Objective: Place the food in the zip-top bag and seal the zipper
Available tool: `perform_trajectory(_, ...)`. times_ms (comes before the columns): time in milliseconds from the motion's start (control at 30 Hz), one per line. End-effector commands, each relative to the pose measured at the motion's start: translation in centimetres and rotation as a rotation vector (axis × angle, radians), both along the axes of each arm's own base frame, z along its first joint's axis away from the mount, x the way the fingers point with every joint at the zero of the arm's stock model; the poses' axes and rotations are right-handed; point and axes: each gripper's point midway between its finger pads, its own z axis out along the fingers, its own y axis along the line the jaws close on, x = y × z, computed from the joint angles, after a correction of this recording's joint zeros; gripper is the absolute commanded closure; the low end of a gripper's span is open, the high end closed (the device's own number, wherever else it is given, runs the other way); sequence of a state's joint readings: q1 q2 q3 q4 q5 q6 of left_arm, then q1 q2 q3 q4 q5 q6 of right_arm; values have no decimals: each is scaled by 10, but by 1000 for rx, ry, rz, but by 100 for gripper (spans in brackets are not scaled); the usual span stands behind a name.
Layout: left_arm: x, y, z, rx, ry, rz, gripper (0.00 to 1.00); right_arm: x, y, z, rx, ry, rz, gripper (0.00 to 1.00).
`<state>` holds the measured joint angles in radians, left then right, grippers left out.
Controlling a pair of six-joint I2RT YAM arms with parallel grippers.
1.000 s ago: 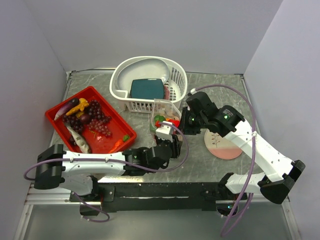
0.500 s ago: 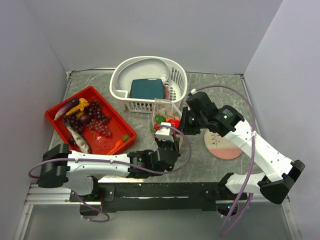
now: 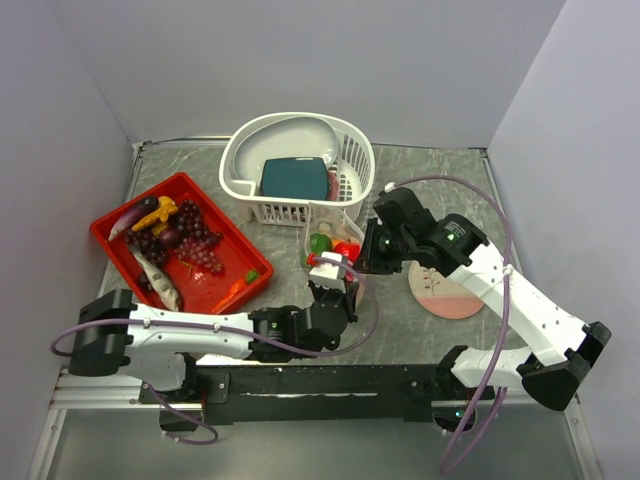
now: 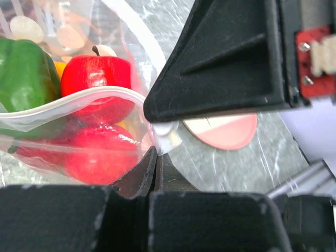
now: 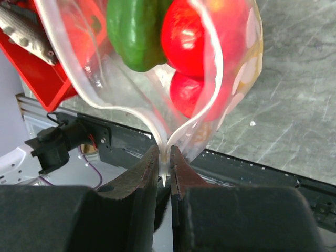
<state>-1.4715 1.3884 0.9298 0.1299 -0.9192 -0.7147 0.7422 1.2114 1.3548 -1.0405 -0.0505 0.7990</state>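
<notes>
The zip-top bag (image 3: 330, 242) sits near the middle of the tabletop (image 3: 430, 175), at 6 o'clock from the white basket (image 3: 238, 165). It already holds the food, red apples (image 4: 97, 86) and a green pepper (image 4: 23, 73).

In the right wrist view the two lips of the zipper (image 5: 207, 89) bow apart, so the mouth is not yet pressed shut. They meet only at one end. There the right gripper (image 5: 165, 157), at the bag's 3 o'clock, is pinching the seam. The left gripper (image 4: 155, 157), at the bag's 6 o'clock, has its fingers pressed together on the strip just beside that same end.

Filling looks finished and sealing is just beginning. For the next move, the right gripper should probably anchor the corner. The left would then keep its pinch and draw along the strip toward the free end, without letting the film slip out or buckle.
</notes>
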Motion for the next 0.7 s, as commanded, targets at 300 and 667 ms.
perform_trajectory(300, -58, 2, -8, -17, 69, -217, 99, 33, -19, 11, 14, -123, -126, 100)
perform_trajectory(667, -46, 15, 4, 4, 75, -112, 56, 26, -17, 12, 45, -109, -110, 100)
